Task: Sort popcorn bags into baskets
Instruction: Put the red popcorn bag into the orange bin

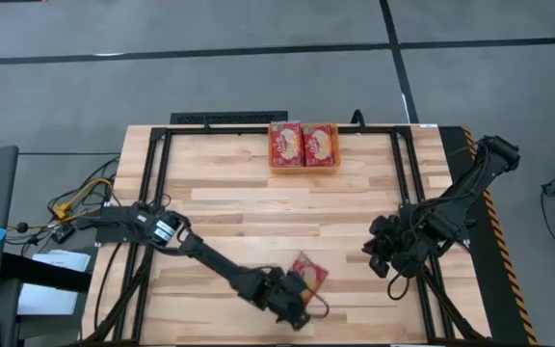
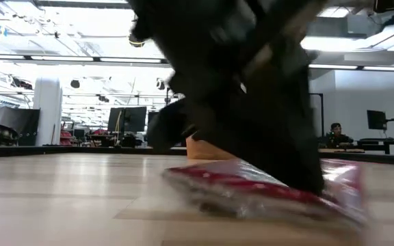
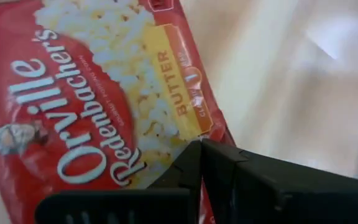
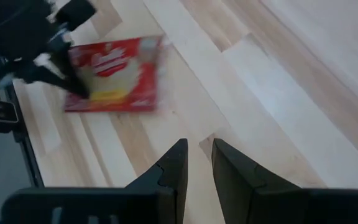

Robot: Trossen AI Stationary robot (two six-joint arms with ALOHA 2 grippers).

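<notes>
One red popcorn bag with a cream printed centre lies near the table's near edge, and it fills the left wrist view. My left gripper is at its near side, shut on it. The low view shows the bag under the dark gripper. The orange basket stands at the far edge and holds two more bags side by side. My right gripper hovers narrowly open over bare wood on the right, apart from the bag. My left gripper pinches the popcorn bag between its two fingers at one edge, close to a corner beside the "BUTTER" print. The fingers slant down onto it from the table's near-left side. The bag sits low and slightly tilted over the wood; I cannot tell whether it is lifted clear.
Black frame rails run along the table's left, right and far sides. Yellow-black tape marks the right edge. Cables and a dark box sit off the table's left side. Bare wood lies between the held bag and the basket.
</notes>
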